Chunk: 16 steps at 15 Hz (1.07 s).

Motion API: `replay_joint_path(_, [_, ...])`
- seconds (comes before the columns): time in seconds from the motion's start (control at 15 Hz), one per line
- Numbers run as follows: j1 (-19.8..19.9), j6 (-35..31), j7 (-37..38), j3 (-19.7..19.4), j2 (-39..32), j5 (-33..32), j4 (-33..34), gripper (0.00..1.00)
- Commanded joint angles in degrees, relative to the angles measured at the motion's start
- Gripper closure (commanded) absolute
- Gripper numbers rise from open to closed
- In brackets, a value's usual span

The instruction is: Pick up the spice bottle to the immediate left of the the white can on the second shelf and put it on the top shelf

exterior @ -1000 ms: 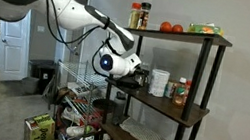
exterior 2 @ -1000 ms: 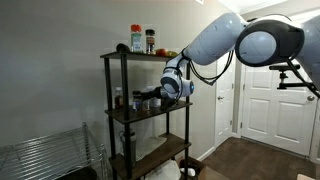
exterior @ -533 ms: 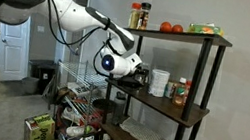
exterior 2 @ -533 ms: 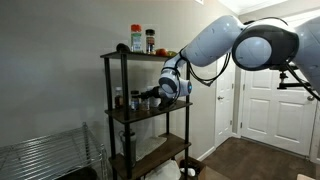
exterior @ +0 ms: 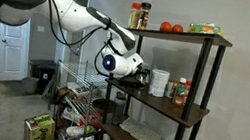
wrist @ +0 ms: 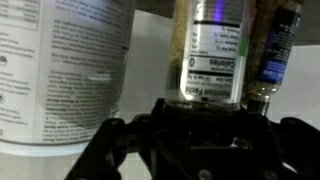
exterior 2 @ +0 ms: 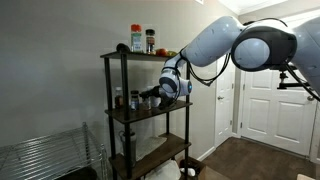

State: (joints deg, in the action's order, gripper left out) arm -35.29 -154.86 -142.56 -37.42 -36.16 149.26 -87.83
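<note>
Gripper (exterior: 141, 79) inside rack at arm-side end of second shelf (exterior: 181, 111), beneath top shelf (exterior: 183, 36); headroom low. Wrist view: spice bottle (wrist: 212, 55) upright between fingers (wrist: 118, 138). White can (wrist: 60, 70) just beside it on one side, dark bottle (wrist: 281, 50) on other; gaps narrow. Pad contact: cannot tell. Bottle: clear wall, pale granules, white label with black band.
</note>
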Motion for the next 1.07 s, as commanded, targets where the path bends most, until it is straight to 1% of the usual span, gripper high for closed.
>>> replay_joint_path(0.0, [0.1, 0.7, 0.6, -0.5, 1.1, 0.0, -0.6, 0.65])
replay_joint_path(0.53, [-2.8, 1.1, -1.4, -2.8, 8.6, 0.0, -7.8, 0.65])
replay_joint_path(1.0, [-8.2, 0.3, -2.9, -6.6, 16.8, 0.0, -18.9, 0.65])
